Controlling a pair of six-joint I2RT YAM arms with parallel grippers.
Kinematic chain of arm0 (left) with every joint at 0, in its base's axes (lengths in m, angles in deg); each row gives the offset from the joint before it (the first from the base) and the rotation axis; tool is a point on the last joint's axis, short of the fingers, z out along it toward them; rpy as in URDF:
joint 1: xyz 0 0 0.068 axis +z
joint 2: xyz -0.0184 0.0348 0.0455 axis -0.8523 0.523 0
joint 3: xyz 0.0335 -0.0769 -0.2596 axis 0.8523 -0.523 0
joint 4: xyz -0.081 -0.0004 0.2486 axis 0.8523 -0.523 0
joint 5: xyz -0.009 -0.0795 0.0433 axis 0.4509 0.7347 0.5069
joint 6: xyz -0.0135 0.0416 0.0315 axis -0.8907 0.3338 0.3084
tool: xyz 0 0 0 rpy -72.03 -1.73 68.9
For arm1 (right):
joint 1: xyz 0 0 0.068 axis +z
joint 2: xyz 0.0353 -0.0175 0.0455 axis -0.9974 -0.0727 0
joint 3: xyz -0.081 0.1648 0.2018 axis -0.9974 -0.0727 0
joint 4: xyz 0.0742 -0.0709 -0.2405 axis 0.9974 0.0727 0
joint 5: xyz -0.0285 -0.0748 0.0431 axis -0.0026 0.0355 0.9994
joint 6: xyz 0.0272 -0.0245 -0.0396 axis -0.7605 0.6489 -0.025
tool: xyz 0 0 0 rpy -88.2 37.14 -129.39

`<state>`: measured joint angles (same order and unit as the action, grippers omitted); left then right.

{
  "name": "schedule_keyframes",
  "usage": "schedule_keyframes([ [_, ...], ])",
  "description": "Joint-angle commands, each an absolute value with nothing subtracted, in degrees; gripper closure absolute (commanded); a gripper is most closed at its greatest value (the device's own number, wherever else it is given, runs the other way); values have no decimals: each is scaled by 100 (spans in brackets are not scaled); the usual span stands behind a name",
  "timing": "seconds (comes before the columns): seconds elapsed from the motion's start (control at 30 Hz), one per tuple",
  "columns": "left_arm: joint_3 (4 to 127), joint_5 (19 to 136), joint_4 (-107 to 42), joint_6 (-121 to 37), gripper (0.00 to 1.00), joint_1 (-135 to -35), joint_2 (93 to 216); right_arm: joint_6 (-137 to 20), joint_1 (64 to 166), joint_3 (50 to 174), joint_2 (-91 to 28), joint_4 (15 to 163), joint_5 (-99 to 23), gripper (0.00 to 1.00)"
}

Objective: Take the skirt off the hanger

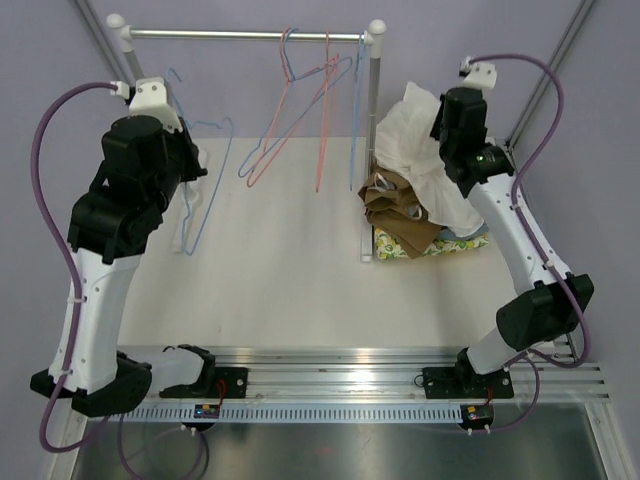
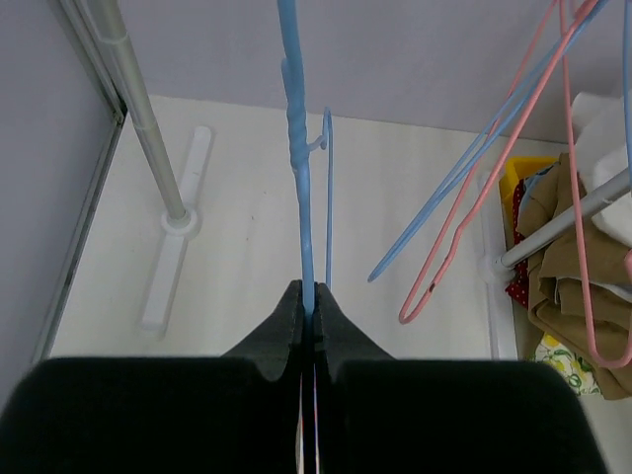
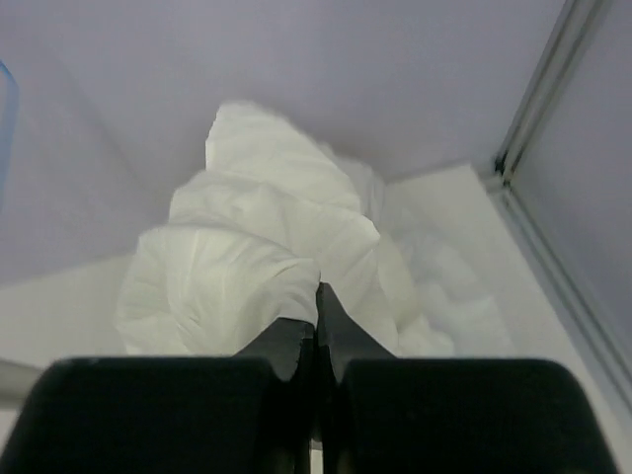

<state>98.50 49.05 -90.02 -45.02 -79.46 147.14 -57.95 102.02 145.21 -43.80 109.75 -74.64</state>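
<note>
My left gripper is shut on the wire of a light blue hanger, which runs straight up out of the jaws. In the top view that hanger hangs beside my left wrist at the left of the rack, bare of cloth. My right gripper is shut on a fold of the white skirt. The skirt lies bunched at the back right, outside the rack's right post, under my right wrist. Both pairs of fingertips are hidden by the wrists in the top view.
A grey rail spans the back, with pink hangers and another blue hanger on it. The rack's right post stands beside a pile of brown clothes and a yellow patterned cloth. A rack foot lies at left.
</note>
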Motion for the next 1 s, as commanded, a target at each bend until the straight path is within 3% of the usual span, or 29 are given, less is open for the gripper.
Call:
schedule_keyframes([
  [0.0, 10505, 4838, -8501, -4093, 100, -7938, 15307, -6852, 10165, 12508, -3691, 10292, -7181, 100],
  [0.13, 10901, 4864, -8053, -3795, 100, -7886, 15738, -7941, 10156, 10040, -3164, 9958, -6173, 100],
  [0.2, 11304, 4995, -7956, -3680, 100, -7842, 15993, -8110, 10165, 9534, -3093, 9791, -5777, 100],
  [0.23, 11428, 5048, -7921, -3619, 100, -7841, 16212, -8154, 10165, 9167, -3005, 9790, -5626, 93],
  [0.27, 11456, 5118, -7677, -3488, 100, -7833, 16301, -8207, 10174, 8998, -2935, 9738, -5494, 77],
  [0.3, 11430, 5380, -7500, -3408, 100, -7824, 16345, -8207, 10183, 8822, -2847, 9581, -5249, 68],
  [0.37, 11027, 5602, -6748, -3268, 100, -7824, 16311, -8146, 10235, 8347, -2540, 9431, -5089, 55],
  [0.5, 11314, 5927, -6585, -3504, 100, -7727, 16661, -8032, 10262, 7951, -2065, 9526, -5018, 16],
  [0.53, 11376, 5989, -6567, -3565, 100, -7727, 16749, -8006, 10262, 7889, -1933, 9579, -5035, 13],
  [0.97, 11368, 6473, -6443, -4075, 100, -7780, 17638, -7829, 10262, 7625, -1089, 9974, -4763, 9],
])
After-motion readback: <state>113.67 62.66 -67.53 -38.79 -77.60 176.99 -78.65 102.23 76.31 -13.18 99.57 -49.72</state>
